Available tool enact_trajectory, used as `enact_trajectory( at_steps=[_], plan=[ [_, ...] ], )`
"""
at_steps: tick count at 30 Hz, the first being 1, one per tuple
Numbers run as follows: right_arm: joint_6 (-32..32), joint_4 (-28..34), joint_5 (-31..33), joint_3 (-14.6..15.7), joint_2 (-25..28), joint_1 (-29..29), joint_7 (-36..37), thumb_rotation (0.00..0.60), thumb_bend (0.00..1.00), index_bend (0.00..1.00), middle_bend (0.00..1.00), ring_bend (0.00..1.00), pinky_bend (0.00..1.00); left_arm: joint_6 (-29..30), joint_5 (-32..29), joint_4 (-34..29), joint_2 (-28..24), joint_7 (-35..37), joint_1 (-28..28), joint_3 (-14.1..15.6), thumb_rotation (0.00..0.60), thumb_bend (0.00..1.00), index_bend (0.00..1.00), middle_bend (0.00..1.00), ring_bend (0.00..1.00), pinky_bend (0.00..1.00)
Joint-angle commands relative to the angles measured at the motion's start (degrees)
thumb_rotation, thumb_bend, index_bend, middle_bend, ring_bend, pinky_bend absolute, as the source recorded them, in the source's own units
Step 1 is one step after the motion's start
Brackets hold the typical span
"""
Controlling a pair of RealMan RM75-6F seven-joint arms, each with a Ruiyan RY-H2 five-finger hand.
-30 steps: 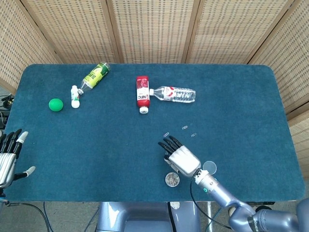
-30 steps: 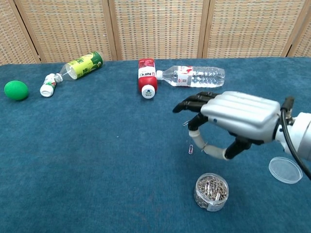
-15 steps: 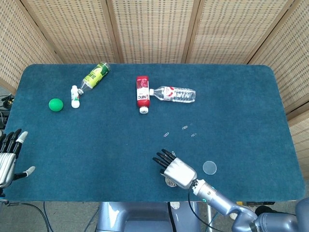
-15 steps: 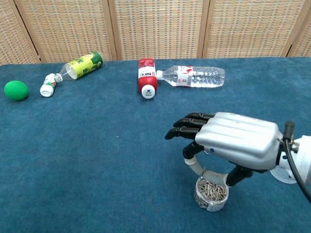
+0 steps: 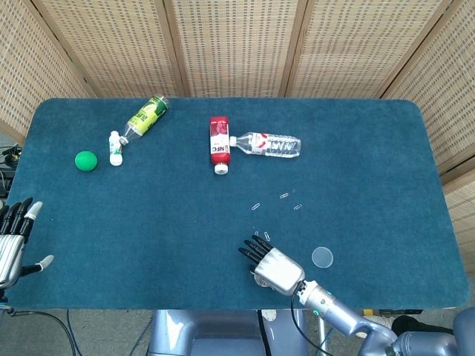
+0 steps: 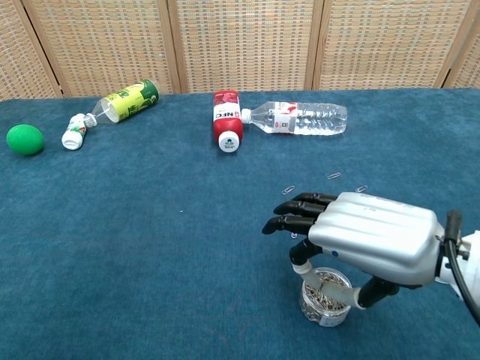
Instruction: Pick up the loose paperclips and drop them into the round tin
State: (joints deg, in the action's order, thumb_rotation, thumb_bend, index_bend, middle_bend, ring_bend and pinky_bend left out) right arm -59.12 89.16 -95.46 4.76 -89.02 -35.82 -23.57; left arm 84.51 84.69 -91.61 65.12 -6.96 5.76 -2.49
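Note:
The round clear tin (image 6: 324,298), with several paperclips inside, stands near the table's front edge. My right hand (image 6: 358,238) hovers right over it, back up and fingers stretched forward. A bent finger and the thumb reach down to the tin's mouth, and I cannot make out a clip between them. In the head view the right hand (image 5: 272,265) hides most of the tin. Loose paperclips (image 6: 287,190) (image 6: 334,175) (image 6: 362,188) lie on the blue cloth beyond the hand, also seen as paperclips (image 5: 256,206) (image 5: 284,196) (image 5: 297,207). My left hand (image 5: 15,241) hovers open at the table's left edge.
The tin's clear lid (image 5: 322,257) lies right of the hand. Further back lie a red bottle (image 6: 226,118), a clear water bottle (image 6: 297,118), a green bottle (image 6: 127,101), a small white bottle (image 6: 75,131) and a green ball (image 6: 25,139).
My right hand has drawn back from the loose clips toward the front edge and sunk over the tin. The left hand has not moved.

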Motion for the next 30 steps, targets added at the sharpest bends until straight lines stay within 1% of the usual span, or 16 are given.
enact_trajectory(
  at_steps=[1,4,5,7,9,11,20,22,25,27,30],
  plan=[
    [0.1,-0.3,0.1,0.2,-0.4,0.3,0.5,0.600,0.42,0.66,0.10,0.00,0.06,0.1,0.0,0.0,0.0,0.0,0.0,0.0,0.600,0.00,0.00,0.00,0.00,0.00],
    [-0.1,-0.6,-0.1,0.2,-0.8,0.5,1.0,0.600,0.42,0.66,0.10,0.00,0.06,0.1,0.0,0.0,-0.1,0.1,0.0,0.0,0.600,0.00,0.00,0.00,0.00,0.00],
    [-0.3,-0.8,-0.3,0.2,-0.9,0.5,1.2,0.600,0.41,0.65,0.10,0.00,0.06,0.1,0.0,0.0,-0.1,0.1,0.0,0.0,0.600,0.00,0.00,0.00,0.00,0.00],
    [-0.2,-1.0,-0.3,0.2,-1.0,0.6,0.9,0.600,0.35,0.58,0.10,0.00,0.06,0.0,-0.1,0.0,-0.1,0.2,0.0,-0.1,0.600,0.00,0.00,0.00,0.00,0.00],
    [0.0,-1.0,0.0,0.0,-1.0,0.7,0.4,0.600,0.27,0.48,0.10,0.00,0.06,0.0,-0.1,0.0,-0.1,0.3,0.0,-0.1,0.600,0.00,0.00,0.00,0.00,0.00],
    [0.1,-1.0,0.3,-0.3,-1.0,0.8,-0.1,0.600,0.24,0.45,0.11,0.00,0.06,0.0,-0.2,-0.1,-0.2,0.3,0.0,-0.1,0.600,0.00,0.00,0.00,0.00,0.00],
    [-0.7,-0.1,0.2,-1.1,-0.3,1.1,-0.5,0.600,0.24,0.44,0.11,0.00,0.06,-0.1,-0.2,0.0,-0.2,0.3,0.0,-0.1,0.600,0.00,0.00,0.00,0.00,0.00],
    [-1.9,0.7,0.1,-2.2,0.1,1.0,0.2,0.600,0.24,0.44,0.11,0.00,0.06,-0.1,-0.3,0.1,-0.1,0.3,0.0,-0.1,0.600,0.00,0.00,0.00,0.00,0.00],
    [-2.8,1.4,1.3,-4.6,0.7,0.7,0.8,0.600,0.24,0.44,0.11,0.00,0.06,-0.1,-0.3,0.1,-0.1,0.3,0.0,-0.1,0.600,0.00,0.00,0.00,0.00,0.00],
    [-2.7,1.1,3.6,-7.0,0.9,0.3,0.6,0.600,0.24,0.44,0.11,0.00,0.06,-0.2,-0.3,0.1,-0.2,0.4,0.0,-0.1,0.600,0.00,0.00,0.00,0.00,0.00],
    [-1.5,0.5,7.1,-9.4,1.0,-0.2,-0.3,0.600,0.24,0.44,0.11,0.00,0.06,-0.2,-0.3,0.0,-0.2,0.4,0.1,-0.2,0.600,0.00,0.00,0.00,0.00,0.00]
  ],
)
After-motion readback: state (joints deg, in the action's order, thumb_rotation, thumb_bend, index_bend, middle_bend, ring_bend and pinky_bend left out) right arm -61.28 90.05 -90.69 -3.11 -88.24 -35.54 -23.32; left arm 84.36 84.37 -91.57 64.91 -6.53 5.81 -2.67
